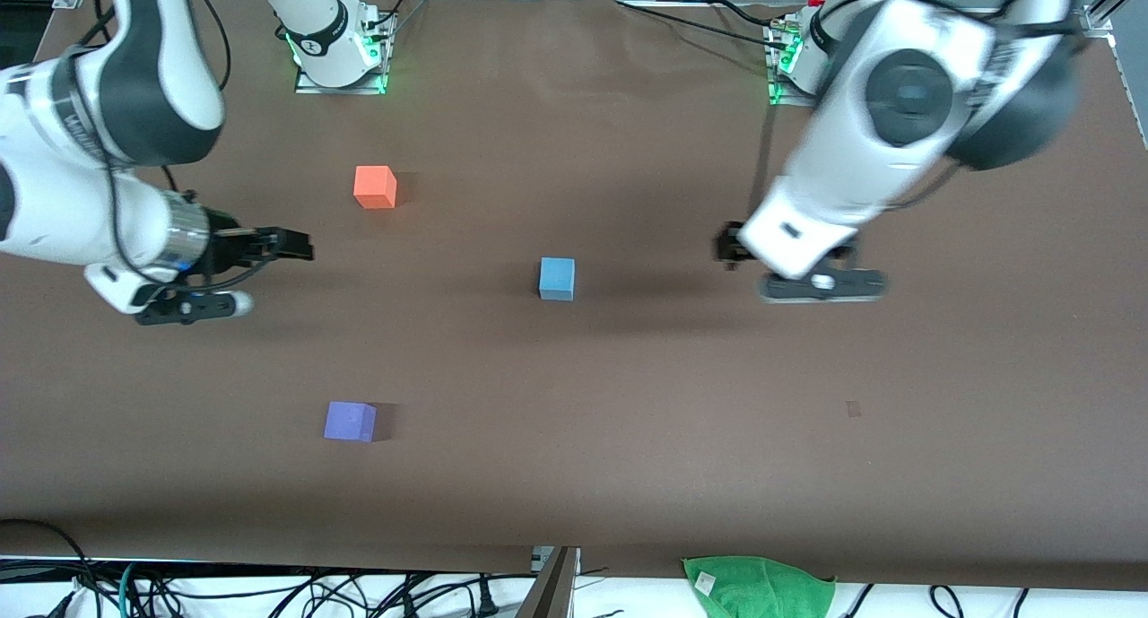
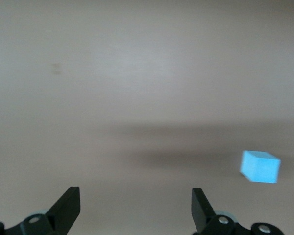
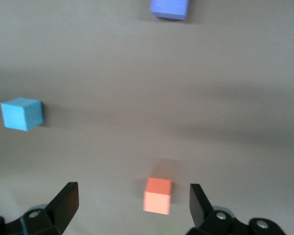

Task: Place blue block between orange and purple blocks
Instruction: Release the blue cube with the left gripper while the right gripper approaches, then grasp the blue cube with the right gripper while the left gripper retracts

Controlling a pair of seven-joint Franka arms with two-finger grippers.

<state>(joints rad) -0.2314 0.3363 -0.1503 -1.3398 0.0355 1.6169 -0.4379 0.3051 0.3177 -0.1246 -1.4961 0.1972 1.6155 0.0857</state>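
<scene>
table (image 1: 628, 439): brown top, three little cubes spread out on it, nothing touching anything
left gripper (image 1: 737, 246): hanging over bare table toward the left arm's end, jaws wide apart, holding nothing
right gripper (image 1: 291, 244): over the table at the right arm's end, jaws apart too, empty
blue block (image 1: 557, 278): sitting mid-table, off to the side of the gap between the other two
orange block (image 1: 375, 187): farther from the front camera
purple block (image 1: 350, 421): nearer it
</scene>
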